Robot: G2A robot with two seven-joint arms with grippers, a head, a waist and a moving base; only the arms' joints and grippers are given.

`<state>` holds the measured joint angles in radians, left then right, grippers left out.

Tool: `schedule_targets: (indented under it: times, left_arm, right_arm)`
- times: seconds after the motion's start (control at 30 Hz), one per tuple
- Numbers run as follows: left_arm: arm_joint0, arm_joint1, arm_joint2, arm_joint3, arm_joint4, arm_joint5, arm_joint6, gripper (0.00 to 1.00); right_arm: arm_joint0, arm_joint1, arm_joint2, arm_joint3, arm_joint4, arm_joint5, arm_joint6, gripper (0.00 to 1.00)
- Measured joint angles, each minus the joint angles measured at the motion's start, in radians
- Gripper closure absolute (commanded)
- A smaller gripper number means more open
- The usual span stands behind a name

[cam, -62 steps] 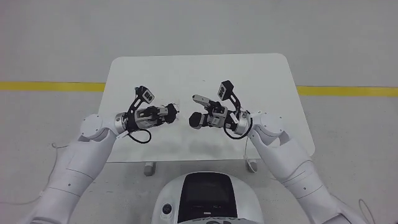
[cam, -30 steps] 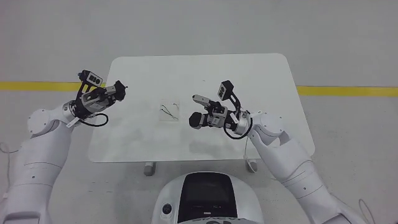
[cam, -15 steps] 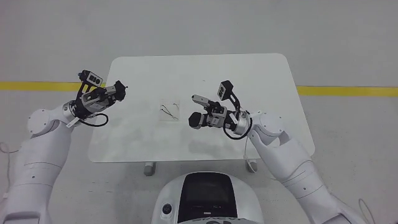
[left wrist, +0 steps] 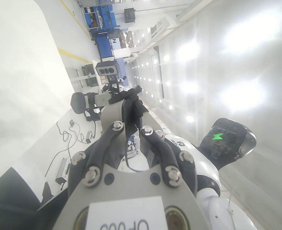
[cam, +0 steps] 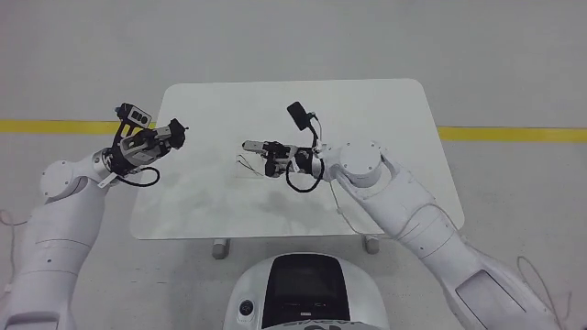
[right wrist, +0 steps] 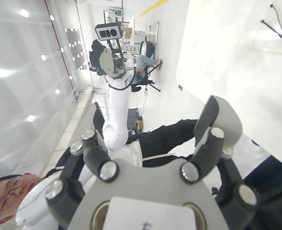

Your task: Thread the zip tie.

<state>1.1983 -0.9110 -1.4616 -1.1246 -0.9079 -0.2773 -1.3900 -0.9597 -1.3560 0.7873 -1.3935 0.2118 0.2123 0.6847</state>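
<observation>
Two thin black zip ties [cam: 249, 161] lie crossed on a clear flat tray [cam: 240, 173] in the middle of the white table [cam: 303, 110]. My right gripper [cam: 248, 148] hovers just beyond the ties, open, with nothing between its fingers. In the right wrist view the zip ties [right wrist: 277, 33] lie on the clear tray [right wrist: 258, 46], well ahead of the open right gripper [right wrist: 153, 113]. My left gripper [cam: 177, 132] is held above the table's left edge, far from the tray. Its dark-tipped fingers [left wrist: 131, 96] are pressed together, and a thin black zip tie is held between them.
The table around the tray is bare white. Its left edge lies under my left gripper, and the front edge is close to my right forearm.
My left arm pulled back from the table's middle to its left edge and then stayed still. In the last half second my right gripper swung left to the zip ties.
</observation>
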Motion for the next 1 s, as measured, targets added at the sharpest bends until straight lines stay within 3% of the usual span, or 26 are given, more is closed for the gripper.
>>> schedule_targets:
  times: [0.17,0.7,0.83,1.0]
  left_arm:
    - [0.000,0.000,0.000,0.000,0.000,0.000,0.000,1.00]
    - [0.000,0.000,0.000,0.000,0.000,0.000,0.000,1.00]
    - [0.000,0.000,0.000,0.000,0.000,0.000,0.000,1.00]
    - [0.000,0.000,0.000,0.000,0.000,0.000,0.000,1.00]
  right_arm:
    - [0.071,-0.034,-0.068,0.108,-0.034,0.011,-0.077,0.00]
    - [0.066,-0.037,-0.070,0.104,-0.036,0.008,-0.089,0.00]
    - [0.123,-0.058,-0.122,0.152,-0.089,0.061,-0.078,0.00]
    - [0.222,-0.110,-0.216,0.280,-0.146,0.125,-0.046,0.00]
